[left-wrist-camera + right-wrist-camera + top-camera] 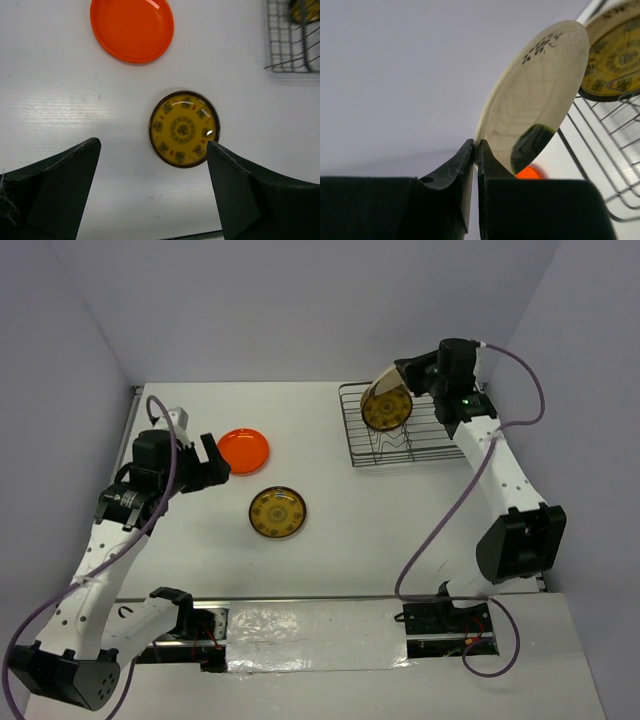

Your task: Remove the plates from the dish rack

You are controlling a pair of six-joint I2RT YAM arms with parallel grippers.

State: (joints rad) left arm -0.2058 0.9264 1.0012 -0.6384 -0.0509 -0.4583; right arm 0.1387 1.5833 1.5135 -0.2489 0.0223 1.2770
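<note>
Two plates down: orange plate (pixel 243 449) and patterned brown plate (pixel 277 511), both flat on the table (pixel 340 550), apart from each other, well left of the dish rack (pixel 420 448)
dish rack: far right of the table; second patterned plate (pixel 386 408) stands on edge at its left end among the wire dividers (pixel 396 443)
cream plate (pixel 535 95): on edge and tilted, at the rack's left end, just in front of the second patterned plate; can't tell if the two touch or if it's clear of the wires
right gripper (pixel 476 145): jaws nearly together, pinching the cream plate by its upper rim, nothing else in them
left gripper (pixel 214 462): jaws fully apart, holding nothing, hovering over the table near the orange plate, with the patterned brown plate below it in the wrist view
key relation: the cream plate's disc runs down and away from the right fingers, gripped at the rim only; free table lies left of the rack, toward the two flat plates; the right arm is at the rack, the left arm well apart from it
step (my read): carry the cream plate out to the table, then one plate left in the rack
risk (my read): the thin rim pinch could let the plate pivot, or it could clip the plate behind
</note>
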